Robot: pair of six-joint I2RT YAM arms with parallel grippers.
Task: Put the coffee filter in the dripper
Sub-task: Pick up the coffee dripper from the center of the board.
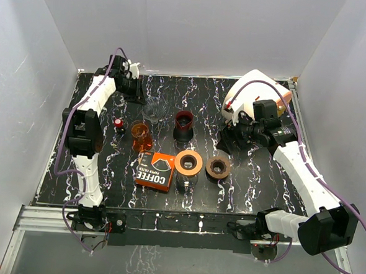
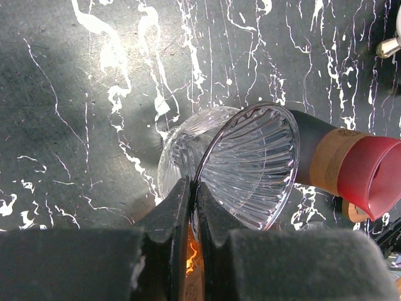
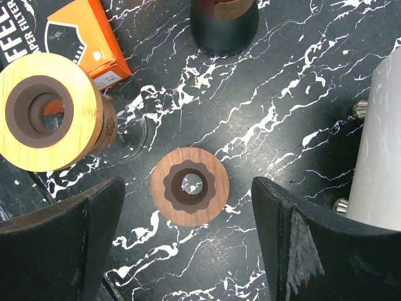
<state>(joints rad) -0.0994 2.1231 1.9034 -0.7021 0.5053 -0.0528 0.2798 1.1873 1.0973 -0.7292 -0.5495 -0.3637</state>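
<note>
Glass dripper pinched by the left claw, right claw held wide over a walnut ring.

In the top view, the left claw (image 1: 138,94) is seen left of centre toward the back of the marbled black desk (image 1: 254,185), just beside the clear glass dripper (image 1: 152,110). The orange box of coffee paper filters (image 1: 155,171) is laid flat near the front, between an amber glass (image 1: 141,134) and a wooden-collared dripper (image 1: 188,163). The right claw (image 1: 238,135) is held beyond the walnut ring (image 1: 218,167). In the left wrist view, the left claw (image 2: 193,188) is shown closed tight on the rim of the ribbed glass dripper (image 2: 250,169), which is tilted, with a red-topped dripper (image 2: 369,175) just behind it. In the right wrist view, the right claw (image 3: 188,185) is spread wide and nothing is gripped; the walnut ring (image 3: 207,207) is framed between its fingers (image 3: 69,238), with the box (image 3: 81,37) at the upper left.
</note>
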